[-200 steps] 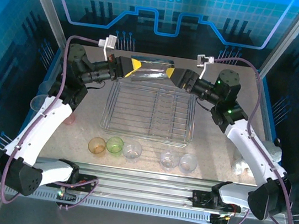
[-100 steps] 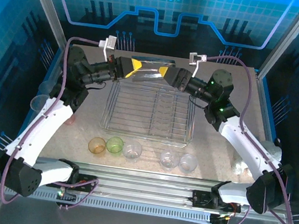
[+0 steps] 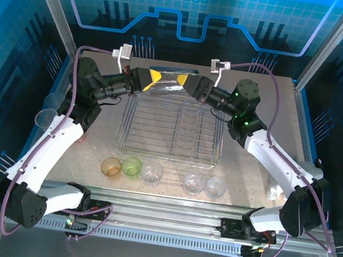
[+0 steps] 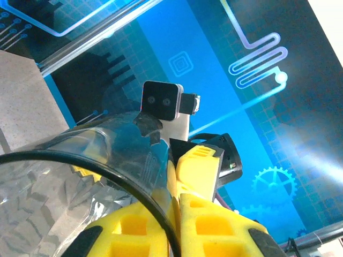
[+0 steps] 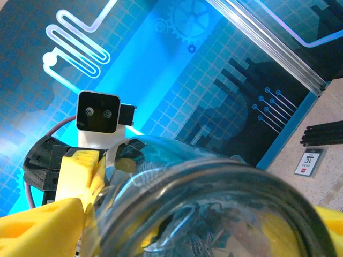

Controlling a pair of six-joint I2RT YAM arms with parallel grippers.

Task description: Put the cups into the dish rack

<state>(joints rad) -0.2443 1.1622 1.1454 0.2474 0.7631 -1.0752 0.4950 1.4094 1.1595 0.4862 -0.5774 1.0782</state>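
Speckled beige worktop, blue-lit walls. Above the dish rack at its far edge, the left end effector pinches a smoky tumbler. The right end effector straddles it, possibly not yet gripping.

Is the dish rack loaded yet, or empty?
Empty. The top view shows bare wires across the dish rack; five cups sit in front of it, and a smoky cup is held past its far end.

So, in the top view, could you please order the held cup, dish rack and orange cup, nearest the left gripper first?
1. held cup, in its jaws, far side.
2. dish rack, in the middle.
3. orange cup, front left.
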